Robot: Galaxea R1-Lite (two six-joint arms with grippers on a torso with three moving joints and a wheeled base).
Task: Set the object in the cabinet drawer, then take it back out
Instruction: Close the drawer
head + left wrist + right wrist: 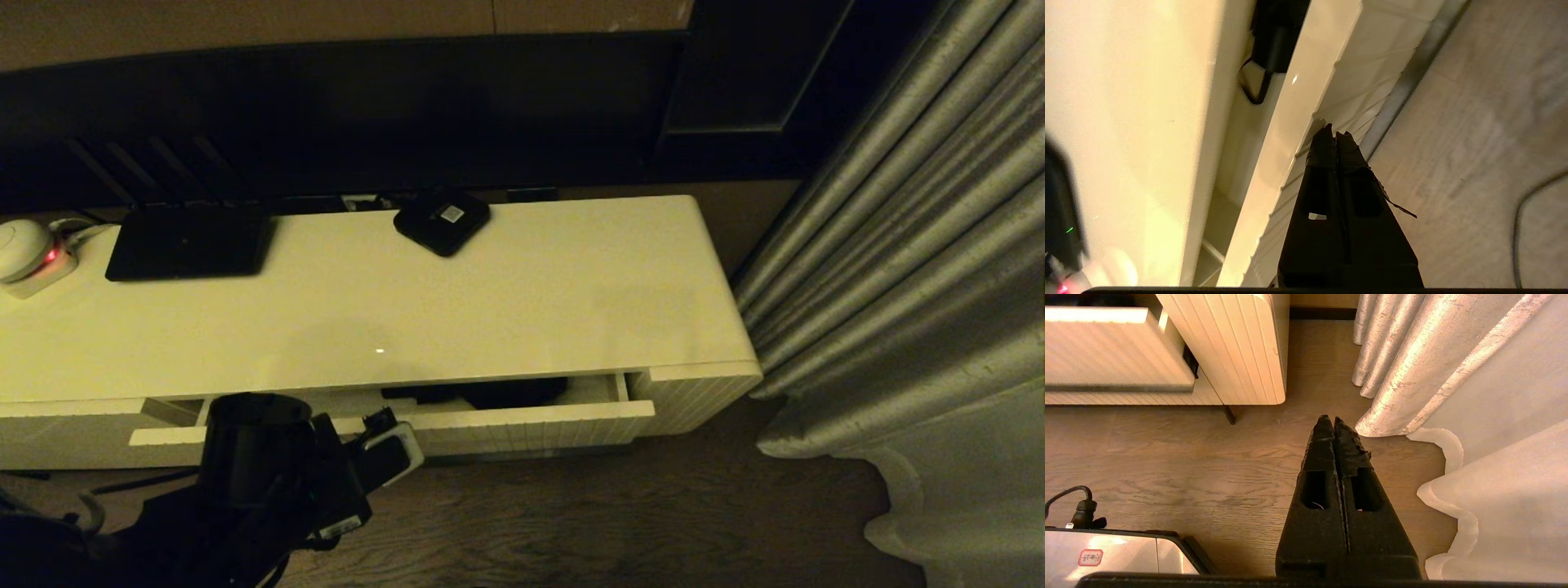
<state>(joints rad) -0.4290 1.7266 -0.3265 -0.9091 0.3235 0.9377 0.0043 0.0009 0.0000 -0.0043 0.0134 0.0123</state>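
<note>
The cabinet drawer (531,426) stands partly pulled out under the cream cabinet top (408,302). Inside it lies the black umbrella (498,392), mostly hidden under the top. The left wrist view shows the umbrella (1276,36) in the gap, its thin strap loop (1252,87) hanging over the pale interior. My left gripper (1335,132) is shut and empty, its tips against the ribbed drawer front (1347,102) just below the top edge. My left arm (269,465) reaches in from the lower left. My right gripper (1333,420) is shut and empty, low over the wooden floor beside the cabinet's right end.
On the cabinet top sit a small black square box (442,220), a flat black device (189,242) and a white round unit with a red light (28,253). Grey curtains (914,286) hang at the right. A cable (1527,212) lies on the floor.
</note>
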